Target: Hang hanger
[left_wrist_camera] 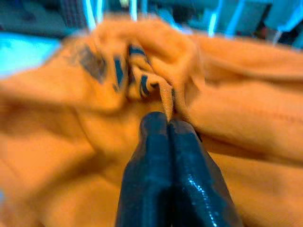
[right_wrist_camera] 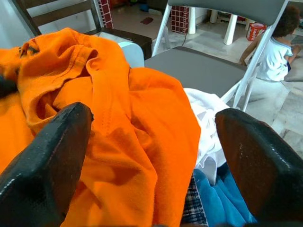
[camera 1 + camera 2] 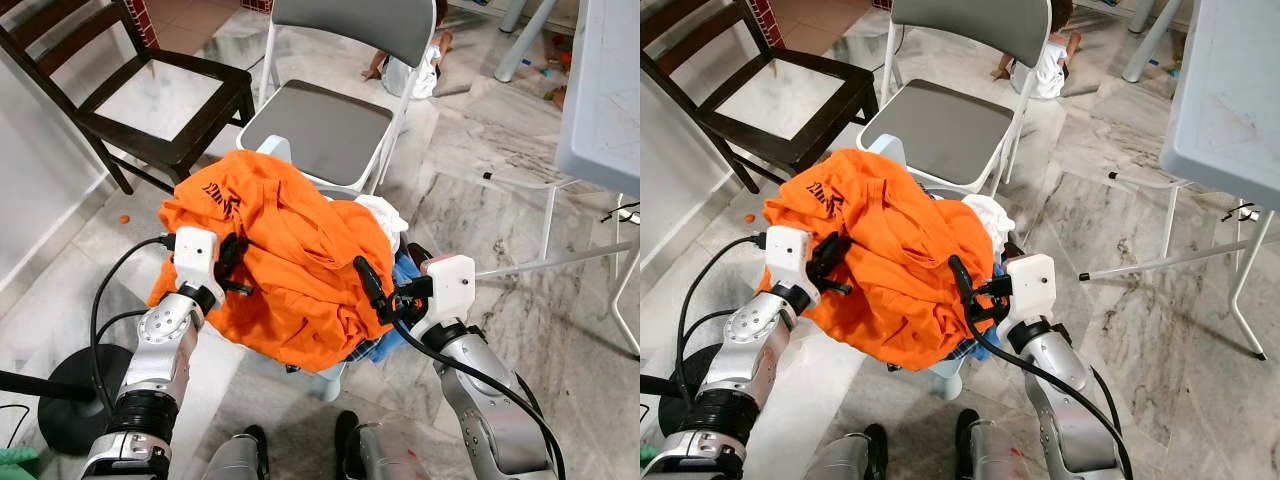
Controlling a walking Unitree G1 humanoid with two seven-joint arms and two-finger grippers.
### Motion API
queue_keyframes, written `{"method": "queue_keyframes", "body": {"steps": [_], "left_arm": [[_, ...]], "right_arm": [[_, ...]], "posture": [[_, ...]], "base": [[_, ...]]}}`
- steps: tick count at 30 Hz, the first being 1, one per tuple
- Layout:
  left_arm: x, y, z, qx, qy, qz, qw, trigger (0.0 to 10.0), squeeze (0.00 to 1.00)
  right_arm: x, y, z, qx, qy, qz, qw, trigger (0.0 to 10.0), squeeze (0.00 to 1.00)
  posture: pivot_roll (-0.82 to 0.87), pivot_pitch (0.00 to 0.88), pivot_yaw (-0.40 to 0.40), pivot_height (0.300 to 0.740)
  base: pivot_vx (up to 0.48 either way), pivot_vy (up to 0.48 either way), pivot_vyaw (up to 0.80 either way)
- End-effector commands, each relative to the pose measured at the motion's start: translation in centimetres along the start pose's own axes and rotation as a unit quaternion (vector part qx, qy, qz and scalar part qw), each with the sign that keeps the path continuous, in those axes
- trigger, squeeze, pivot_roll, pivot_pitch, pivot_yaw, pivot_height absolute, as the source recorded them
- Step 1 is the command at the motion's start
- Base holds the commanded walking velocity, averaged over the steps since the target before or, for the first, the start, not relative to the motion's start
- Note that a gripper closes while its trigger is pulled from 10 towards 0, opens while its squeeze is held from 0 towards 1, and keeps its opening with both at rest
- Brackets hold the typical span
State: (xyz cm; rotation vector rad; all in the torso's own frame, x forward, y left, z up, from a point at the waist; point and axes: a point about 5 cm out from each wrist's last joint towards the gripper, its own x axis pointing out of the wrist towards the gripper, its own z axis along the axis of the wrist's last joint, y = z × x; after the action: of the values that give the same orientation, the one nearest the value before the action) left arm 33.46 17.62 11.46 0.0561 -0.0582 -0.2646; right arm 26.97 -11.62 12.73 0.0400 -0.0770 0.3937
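Over the heap of laundry, an orange shirt point(image 3: 290, 270) is pinched in the closed left gripper point(image 1: 168, 124), seemingly for lifting, while the right gripper point(image 3: 385, 300) is spread wide alongside; no hanger is discernible.

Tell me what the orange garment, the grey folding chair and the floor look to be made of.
Orange garment: soft knit fabric, probably cotton jersey; it drapes, creases and bunches where the left gripper pinches it shut. Grey folding chair: matte grey seat, likely plastic or vinyl, on a pale painted metal-looking tube frame. Floor: glossy grey-veined tiles, seemingly marble or a polished lookalike.
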Motion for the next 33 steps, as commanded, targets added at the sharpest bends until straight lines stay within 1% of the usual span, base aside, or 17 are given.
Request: {"method": "queue_keyframes", "body": {"steps": [1, 3, 4, 5, 11, 12, 13, 18, 19, 21, 22, 23, 26, 27, 31, 32, 33], "left_arm": [[0.3, 1.1, 2.3, 0.025, -0.055, 0.029, 0.998, 10.0, 1.00], [0.5, 1.2, 3.1, 0.022, -0.070, 0.023, 0.997, 10.0, 1.00], [0.7, 1.1, 3.8, 0.042, -0.083, 0.018, 0.996, 10.0, 1.00], [0.8, 1.0, 4.1, 0.050, -0.090, 0.016, 0.995, 10.0, 1.00], [1.1, 0.5, 5.6, 0.068, -0.124, 0.005, 0.990, 10.0, 1.00], [1.2, 0.3, 5.3, 0.072, -0.111, -0.003, 0.991, 10.0, 1.00], [1.3, 0.2, 4.9, 0.064, -0.102, -0.005, 0.993, 10.0, 1.00], [2.4, -0.3, 2.8, 0.010, -0.044, -0.003, 0.999, 10.0, 1.00], [2.4, -0.3, 2.8, 0.010, -0.044, -0.003, 0.999, 10.0, 1.00], [3.0, -0.8, 2.5, 0.017, -0.033, -0.006, 0.999, 10.0, 1.00], [3.5, -0.7, 2.6, 0.033, -0.028, 0.003, 0.999, 10.0, 1.00], [3.5, -0.7, 2.6, 0.033, -0.028, 0.003, 0.999, 10.0, 1.00], [3.7, -0.1, 2.6, 0.042, -0.018, 0.016, 0.999, 10.0, 1.00], [3.8, 0.5, 2.4, 0.051, -0.005, 0.026, 0.998, 10.0, 1.00], [3.9, 1.2, 2.0, 0.057, 0.017, 0.039, 0.997, 10.0, 1.00], [3.9, 1.6, 1.6, 0.053, 0.035, 0.044, 0.997, 10.0, 0.00], [3.9, 1.8, 1.2, 0.053, 0.054, 0.046, 0.996, 10.0, 0.00]], "right_arm": [[-0.2, 0.1, -0.5, 0.002, 0.009, 0.002, 1.000, 10.0, 0.00], [-0.3, 0.1, -0.6, 0.002, 0.009, 0.002, 1.000, 10.0, 0.00], [-0.3, 0.1, -0.6, 0.002, 0.009, 0.003, 1.000, 10.0, 0.00], [-0.3, 0.1, -0.6, 0.002, 0.009, 0.003, 1.000, 10.0, 0.00], [-0.4, 0.1, -0.6, 0.001, 0.009, 0.001, 1.000, 10.0, 0.00], [-0.4, 0.1, -0.6, 0.001, 0.009, 0.001, 1.000, 10.0, 0.00], [-0.5, 0.1, -0.6, 0.002, 0.009, 0.000, 1.000, 10.0, 0.00], [-0.5, 0.3, -0.7, 0.003, 0.010, 0.002, 1.000, 10.0, 0.00], [-0.5, 0.3, -0.7, 0.003, 0.010, 0.002, 1.000, 10.0, 0.00], [-0.6, 0.3, -0.6, 0.001, 0.010, 0.003, 1.000, 10.0, 0.00], [-0.8, 0.3, -0.6, -0.001, 0.010, 0.001, 1.000, 10.0, 0.00], [-0.8, 0.3, -0.6, -0.001, 0.010, 0.001, 1.000, 10.0, 0.00], [-1.1, 0.1, -0.6, -0.004, 0.012, -0.003, 1.000, 10.0, 0.00], [-1.2, 0.1, -0.7, -0.005, 0.014, -0.006, 1.000, 10.0, 0.00], [-1.3, 0.2, -0.7, -0.005, 0.014, -0.007, 1.000, 10.0, 0.00], [-1.3, 0.2, -0.7, -0.005, 0.013, -0.007, 1.000, 10.0, 0.00], [-1.3, 0.3, -0.7, -0.006, 0.013, -0.006, 1.000, 10.0, 0.00]], "posture": [[0.03, 0.271, -0.031, 0.740], [0.03, 0.271, -0.031, 0.740], [0.03, 0.271, -0.031, 0.740], [0.03, 0.271, -0.031, 0.740], [0.02, 0.278, -0.027, 0.740], [0.02, 0.281, -0.026, 0.740], [0.02, 0.281, -0.026, 0.740], [0.01, 0.290, -0.027, 0.740], [0.01, 0.290, -0.027, 0.740], [0.00, 0.293, -0.026, 0.740], [-0.01, 0.294, -0.023, 0.740], [-0.01, 0.294, -0.023, 0.740], [-0.02, 0.293, -0.020, 0.740], [-0.02, 0.293, -0.019, 0.740], [-0.03, 0.293, -0.018, 0.740], [-0.03, 0.293, -0.016, 0.740], [-0.03, 0.293, -0.016, 0.740]], "base": [[0.000, 0.000, 0.00], [0.000, 0.000, 0.00], [0.000, 0.000, 0.00], [0.000, 0.000, 0.00], [0.000, 0.000, 0.00], [0.000, 0.000, 0.00], [0.000, 0.000, 0.00], [0.000, 0.000, 0.00], [0.000, 0.000, 0.00], [0.000, 0.000, 0.00], [0.000, 0.000, 0.00], [0.000, 0.000, 0.00], [0.000, 0.000, 0.00], [0.000, 0.000, 0.00], [0.000, 0.000, 0.00], [0.000, 0.000, 0.00], [0.000, 0.000, 0.00]]}}
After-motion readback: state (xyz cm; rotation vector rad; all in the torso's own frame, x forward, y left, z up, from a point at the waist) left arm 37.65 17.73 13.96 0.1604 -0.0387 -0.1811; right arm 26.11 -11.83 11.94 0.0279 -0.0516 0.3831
